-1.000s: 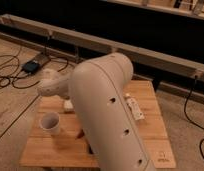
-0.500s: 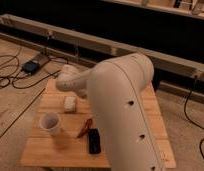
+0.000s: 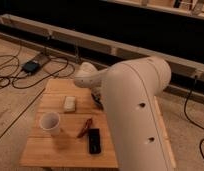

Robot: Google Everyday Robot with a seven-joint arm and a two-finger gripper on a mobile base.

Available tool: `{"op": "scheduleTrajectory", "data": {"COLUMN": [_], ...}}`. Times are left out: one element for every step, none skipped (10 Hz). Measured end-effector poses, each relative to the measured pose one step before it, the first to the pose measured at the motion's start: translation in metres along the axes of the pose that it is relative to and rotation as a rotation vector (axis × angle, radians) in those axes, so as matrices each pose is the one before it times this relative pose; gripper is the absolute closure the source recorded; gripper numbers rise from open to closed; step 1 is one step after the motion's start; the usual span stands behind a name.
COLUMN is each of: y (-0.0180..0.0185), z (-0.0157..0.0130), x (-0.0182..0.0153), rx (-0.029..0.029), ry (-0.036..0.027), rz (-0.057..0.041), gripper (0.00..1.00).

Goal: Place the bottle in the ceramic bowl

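Observation:
My big white arm fills the right half of the camera view and covers the right side of the wooden table. The ceramic bowl shows only as a small dark part below the white wrist, at the middle of the table, just right of a small white block. The bottle is hidden from view. The gripper is hidden too.
A white cup stands at the table's left. A thin red item and a flat black object lie near the front middle. Cables and a dark box lie on the floor to the left. A dark wall base runs behind.
My arm has swung to the right and back, uncovering the table's left and middle. The white block, the red item and the black object have come into view.

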Motion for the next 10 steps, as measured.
{"op": "scheduleTrajectory", "data": {"y": [0.00182, 0.00110, 0.00050, 0.00002, -0.00154, -0.00118, -0.00131, -0.00115, -0.00149, -0.00049], "z": [0.01170, 0.00928, 0.01011, 0.00764, 0.01221, 0.00874, 0.00784, 0.00895, 0.00974, 0.00670], "x": [-0.01383, -0.00966, -0.01122, -0.00857, -0.01351, -0.01045, -0.00844, -0.01041, -0.01035, -0.00731], "rx": [0.00590, 0.00167, 0.00381, 0.00460, 0.01200, 0.01192, 0.01289, 0.01767, 0.02083, 0.01580], "ry": [-0.00156, 0.00356, 0.00428, 0.00294, -0.00079, 0.00127, 0.00249, 0.00633, 0.00603, 0.00607], "rz": [0.06103, 0.04902, 0.05722, 0.04135, 0.05589, 0.04357, 0.03679, 0.04758, 0.04483, 0.03102], "gripper": [0.20, 0.20, 0.20, 0.20, 0.20, 0.20, 0.20, 0.20, 0.20, 0.20]}}
